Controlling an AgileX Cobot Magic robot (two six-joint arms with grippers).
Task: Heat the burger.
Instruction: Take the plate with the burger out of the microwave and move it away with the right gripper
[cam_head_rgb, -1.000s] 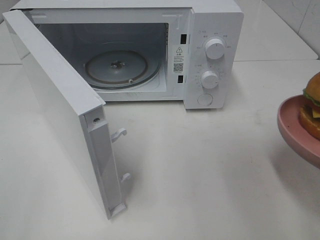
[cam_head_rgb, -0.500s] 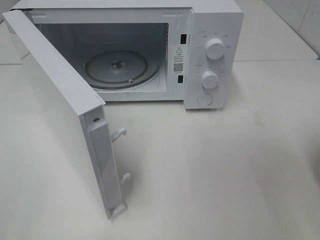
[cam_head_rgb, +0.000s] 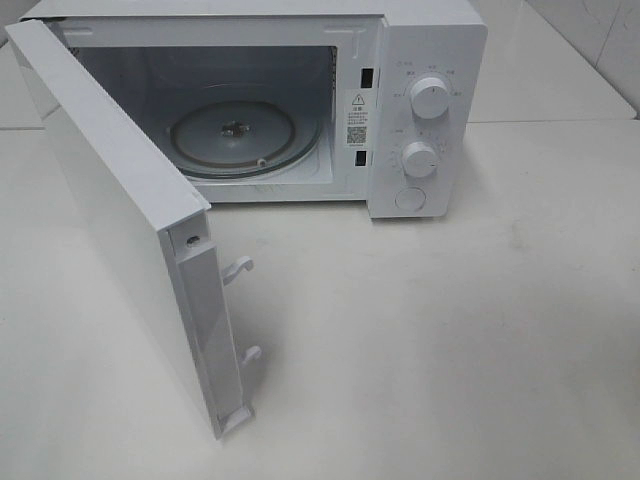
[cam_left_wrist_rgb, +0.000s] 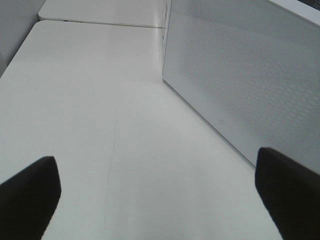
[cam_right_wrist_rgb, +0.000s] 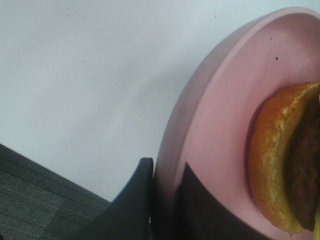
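The burger (cam_right_wrist_rgb: 285, 160) sits on a pink plate (cam_right_wrist_rgb: 215, 125), whose rim the right hand (cam_right_wrist_rgb: 167, 200) pinches, out of the overhead view. The left hand (cam_left_wrist_rgb: 160, 195) hangs spread beside the microwave's open door (cam_left_wrist_rgb: 240, 85). An edge grip may let the plate tip, sliding the burger onto the worktop (cam_head_rgb: 450, 330).

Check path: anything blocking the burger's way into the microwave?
Nothing visible. The microwave door is swung wide, the turntable is bare, the tabletop in front is clear. The burger sits on the pink plate clamped by the right gripper.

Bright, even light, soft shadows under the microwave door (cam_head_rgb: 130, 230); close wrist views blur.
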